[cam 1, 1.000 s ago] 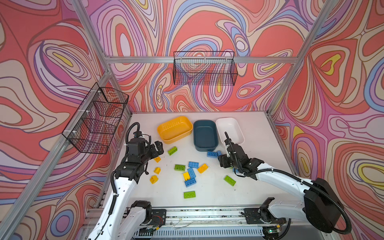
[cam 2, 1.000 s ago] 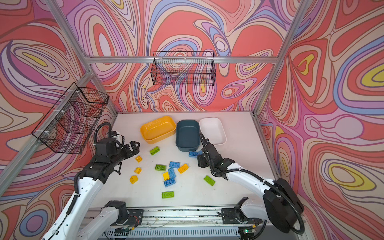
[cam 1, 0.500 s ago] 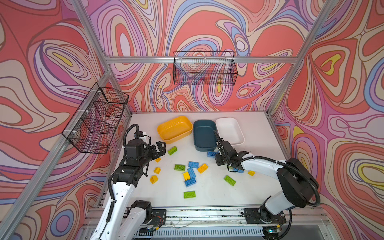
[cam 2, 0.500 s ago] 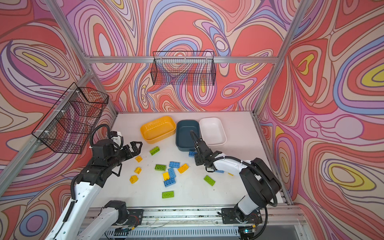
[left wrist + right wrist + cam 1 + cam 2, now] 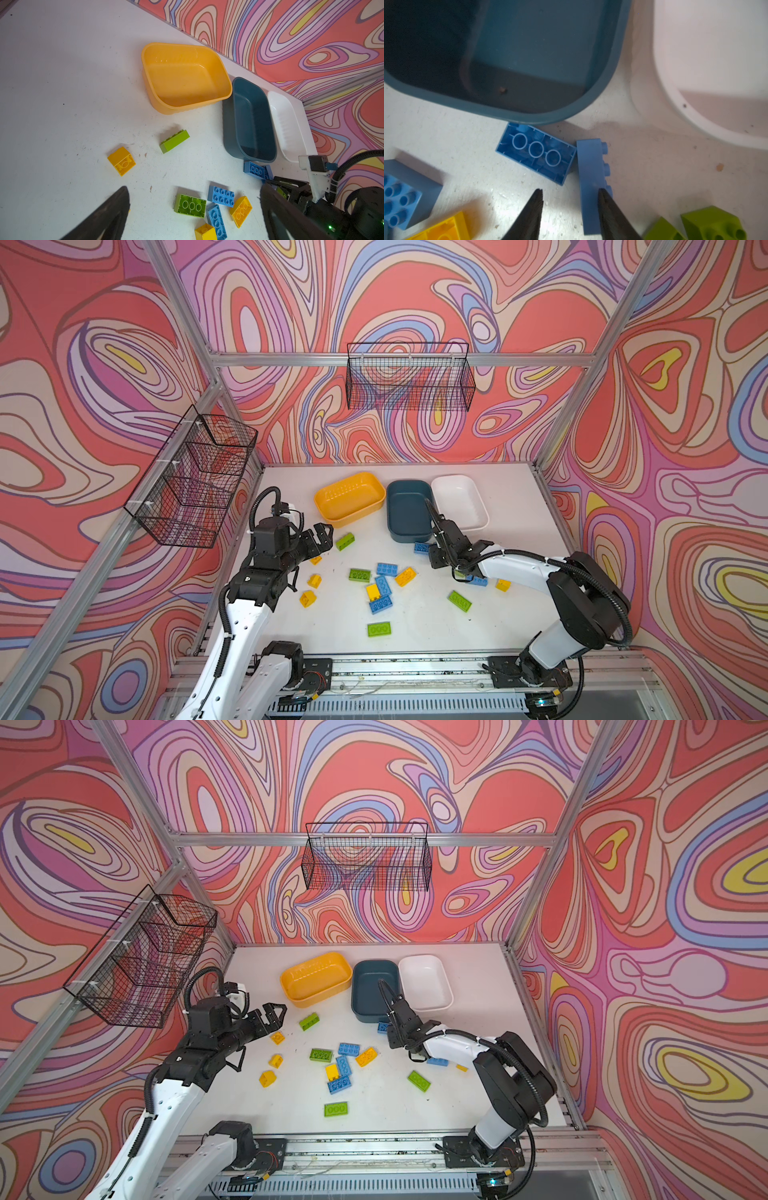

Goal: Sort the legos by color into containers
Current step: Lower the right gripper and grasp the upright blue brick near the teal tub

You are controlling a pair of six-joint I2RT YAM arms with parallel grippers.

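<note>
Though side by side, containers [image 5: 405, 506] bare.

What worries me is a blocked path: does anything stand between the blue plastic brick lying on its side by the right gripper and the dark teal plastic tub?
Nothing visible: only bare table separates the side-lying blue plastic brick from the rim of the dark teal plastic tub. An upturned blue brick lies alongside, off that line.
</note>
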